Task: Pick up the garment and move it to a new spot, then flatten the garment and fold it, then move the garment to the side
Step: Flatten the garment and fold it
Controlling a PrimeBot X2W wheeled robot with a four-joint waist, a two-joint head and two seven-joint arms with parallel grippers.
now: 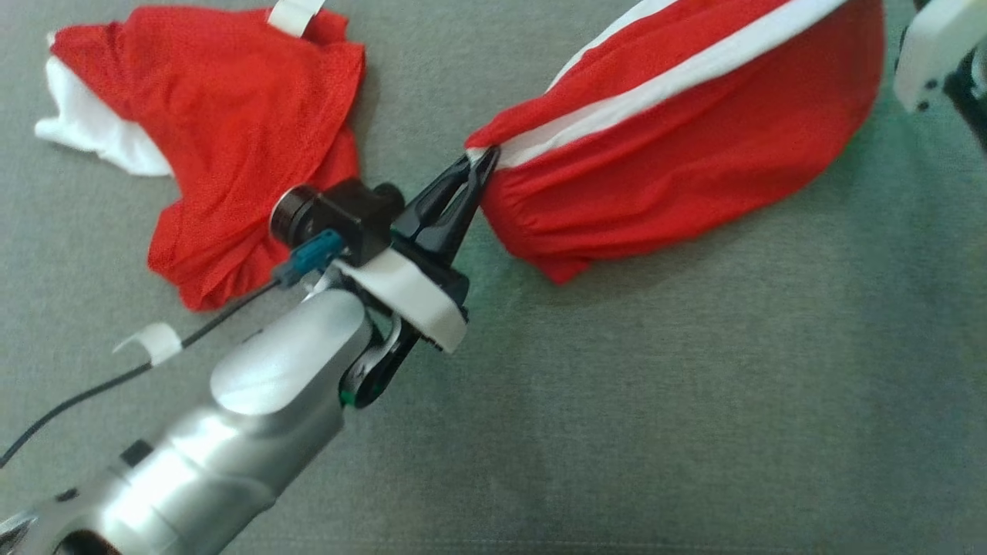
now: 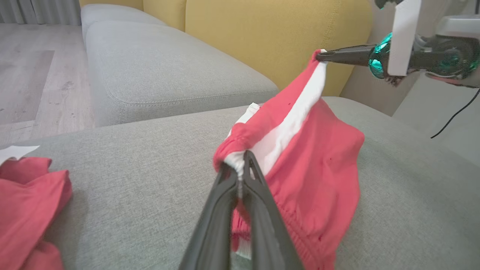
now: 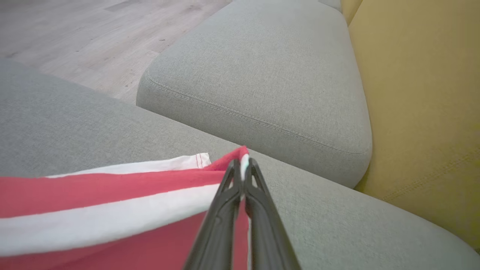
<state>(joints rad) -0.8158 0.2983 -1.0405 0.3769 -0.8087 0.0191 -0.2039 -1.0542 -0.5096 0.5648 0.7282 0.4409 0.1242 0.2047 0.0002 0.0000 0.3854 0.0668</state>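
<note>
left gripper [image 1: 483,162] and right gripper [image 3: 243,165] pinch opposite ends of red garment [image 1: 694,162].

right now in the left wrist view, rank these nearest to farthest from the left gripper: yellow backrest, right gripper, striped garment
1. striped garment, clamped in the jaws of the left gripper, centre
2. right gripper, upper right, holding its far corner
3. yellow backrest, behind, top
</note>
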